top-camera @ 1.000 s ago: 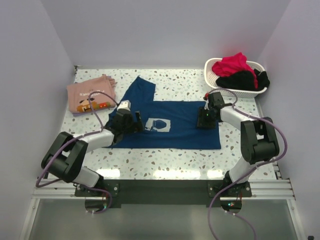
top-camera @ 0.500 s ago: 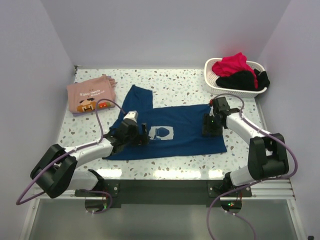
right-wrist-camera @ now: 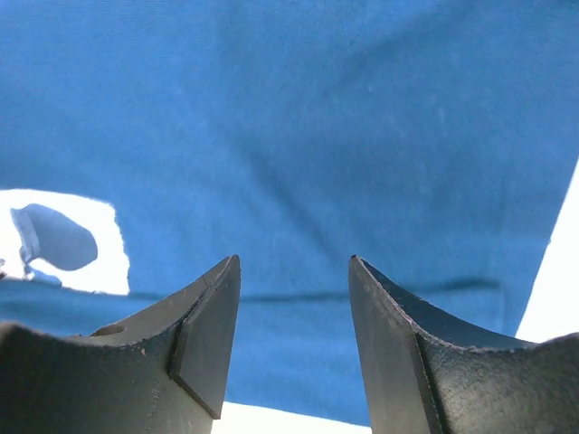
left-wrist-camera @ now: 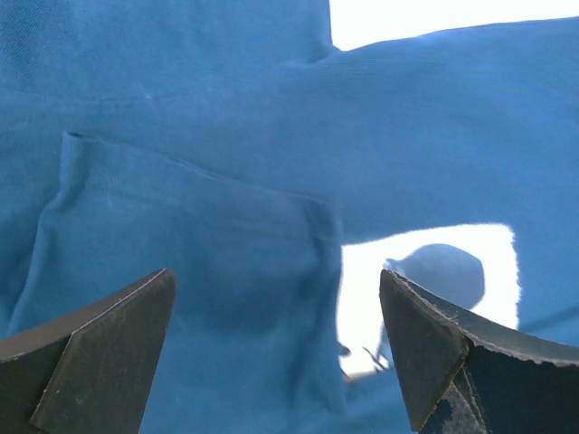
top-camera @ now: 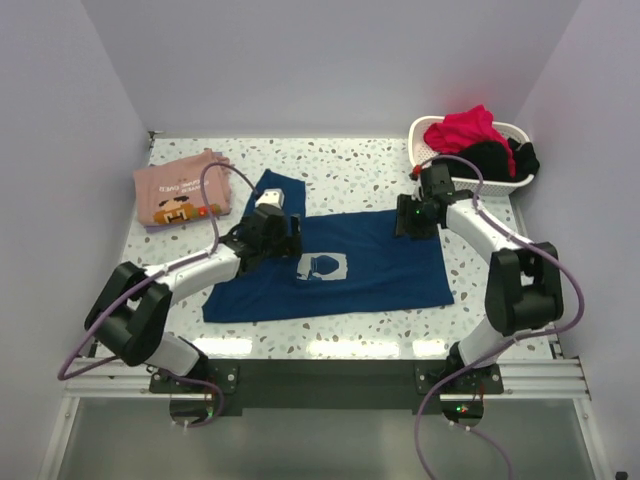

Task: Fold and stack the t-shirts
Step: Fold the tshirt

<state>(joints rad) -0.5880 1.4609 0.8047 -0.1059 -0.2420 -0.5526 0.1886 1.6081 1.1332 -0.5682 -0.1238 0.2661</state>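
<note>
Blue t-shirt (top-camera: 380,270) lies spread flat, print side up, mid-worktop (top-camera: 350,165). The pale square print (top-camera: 322,266) sits a little left of the shirt's centre. One sleeve (top-camera: 275,188) sticks out toward the far edge on the left side. The near hem runs roughly parallel to the worktop's near edge.

Pink t-shirt (top-camera: 178,190) rests folded at the far left corner, print up, only slightly apart from the blue one.

Your left arm (top-camera: 190,272) reaches across the blue shirt's left side. The left jaws sit at the base of that sleeve, just left of the print. Wrist view: left jaws spread wide, nothing between them. Below them you see blue cloth with a folded-over edge, and the print off toward the right-hand finger.

Your right arm (top-camera: 480,232) bends in to the shirt's far right corner. Wrist view: right jaws parted about halfway, with a clear gap and no cloth pinched. Flat blue fabric lies beyond the tips, and bare worktop shows past the shirt's edge on the right.

White basket (top-camera: 418,148) stands at the far right corner and holds a red garment (top-camera: 462,130) and a black one (top-camera: 490,160).
</note>
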